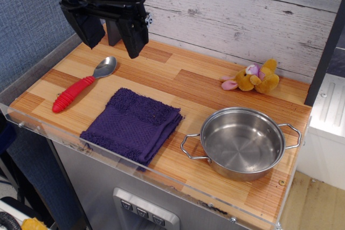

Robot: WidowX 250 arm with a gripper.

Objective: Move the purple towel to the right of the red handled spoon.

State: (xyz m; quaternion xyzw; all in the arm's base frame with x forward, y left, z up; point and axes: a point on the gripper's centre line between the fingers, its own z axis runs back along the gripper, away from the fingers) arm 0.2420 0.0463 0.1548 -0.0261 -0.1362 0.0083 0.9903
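My claw (111,37) hung released at eleven o'clock, towel (133,125) lay on bench (190,83), three o'clock of spoon (82,85).

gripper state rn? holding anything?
Gripper: open, empty, raised above the table's back left. Towel lies flat beside the spoon, not gripped.

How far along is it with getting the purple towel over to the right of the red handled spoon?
It looks done. The purple towel lies flat on the counter, to the right of the red handled spoon and apart from it. Nothing is in hand: the tool hangs open and empty above the spoon's bowl end. Nothing appears left beyond pulling the arm away.
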